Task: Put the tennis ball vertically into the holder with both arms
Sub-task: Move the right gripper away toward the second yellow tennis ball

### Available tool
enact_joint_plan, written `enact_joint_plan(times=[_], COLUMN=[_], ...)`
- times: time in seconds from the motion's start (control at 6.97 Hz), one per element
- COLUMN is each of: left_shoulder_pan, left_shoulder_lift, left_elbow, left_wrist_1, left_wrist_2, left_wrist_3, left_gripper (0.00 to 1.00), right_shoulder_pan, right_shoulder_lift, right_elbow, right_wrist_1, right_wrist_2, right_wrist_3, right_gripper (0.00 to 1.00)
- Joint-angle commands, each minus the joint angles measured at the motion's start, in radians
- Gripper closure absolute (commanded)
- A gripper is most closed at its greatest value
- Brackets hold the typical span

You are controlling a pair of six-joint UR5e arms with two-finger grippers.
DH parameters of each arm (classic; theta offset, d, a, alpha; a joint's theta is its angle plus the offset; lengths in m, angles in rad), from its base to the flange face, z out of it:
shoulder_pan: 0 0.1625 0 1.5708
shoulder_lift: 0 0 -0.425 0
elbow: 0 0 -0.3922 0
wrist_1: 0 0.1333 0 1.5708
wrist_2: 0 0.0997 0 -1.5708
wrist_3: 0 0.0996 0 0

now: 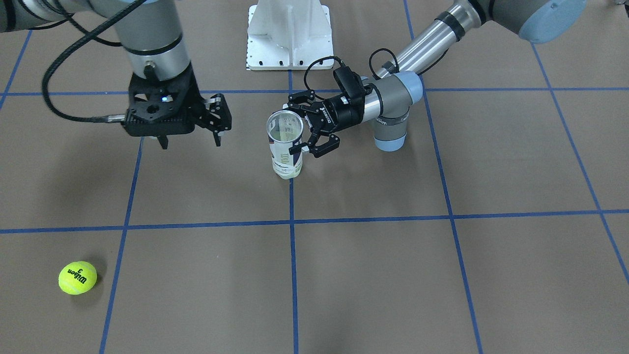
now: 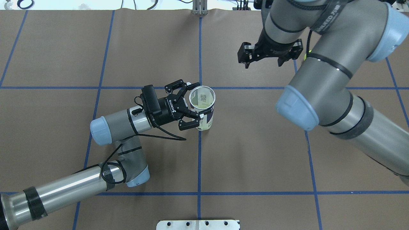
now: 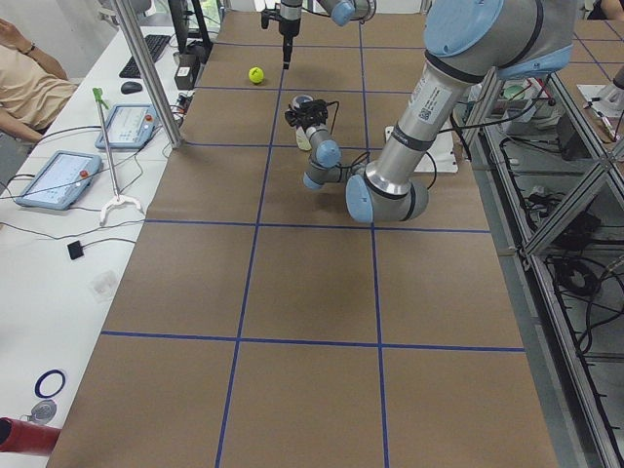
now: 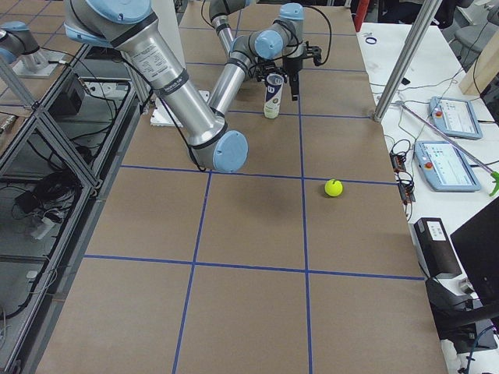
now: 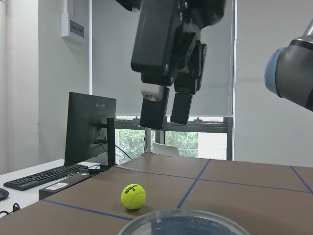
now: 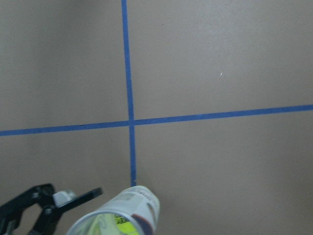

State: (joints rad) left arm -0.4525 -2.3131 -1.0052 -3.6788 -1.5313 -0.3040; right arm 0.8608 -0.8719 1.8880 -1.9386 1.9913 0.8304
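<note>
The holder, a clear can with a white and navy label, stands upright and open-topped at the table's middle. My left gripper lies level beside it. Its jaws are open and flank the can near the rim; the far finger stands a little apart from it. The tennis ball, yellow-green, lies alone on the table far to my right. My right gripper hangs above the table, pointing down, open and empty, between the can and the ball. It also shows in the left wrist view, above the ball.
The white bolted pedestal stands at the robot's side of the table. Blue tape lines cross the brown tabletop. A metal post and operator desks with tablets line the far edge.
</note>
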Motion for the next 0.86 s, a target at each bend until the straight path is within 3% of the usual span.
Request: enact_joint_plan(times=[0.0,0.14,0.43,0.57,0.72], left_shoulder_pan=[0.000,0.000,0.000,0.000,0.000], left_shoulder_lift=[0.001,0.001,0.001,0.001,0.001], left_elbow=[-0.006,-0.006,-0.007,-0.012,-0.013], left_wrist_1=[0.000,-0.001,-0.001,-0.003,-0.003], left_wrist_2=[0.000,0.000,0.000,0.000,0.000], left_wrist_3=[-0.001,-0.001,-0.001,-0.001,-0.001], left_gripper=[0.01,0.01,0.01,0.01,0.01], right_shoulder_pan=[0.143,0.214,0.261,0.265,0.264], right_shoulder_lift=[-0.079,-0.079,-0.076,-0.071,-0.068], right_elbow=[-0.041,-0.170,-0.590,-0.738,-0.810], right_wrist_1=[0.007,0.117,0.582,0.751,0.835], right_wrist_2=[0.050,0.096,0.135,0.132,0.132], right_wrist_3=[-0.245,-0.314,-0.324,-0.321,-0.307], right_gripper=[0.01,0.01,0.01,0.01,0.01])
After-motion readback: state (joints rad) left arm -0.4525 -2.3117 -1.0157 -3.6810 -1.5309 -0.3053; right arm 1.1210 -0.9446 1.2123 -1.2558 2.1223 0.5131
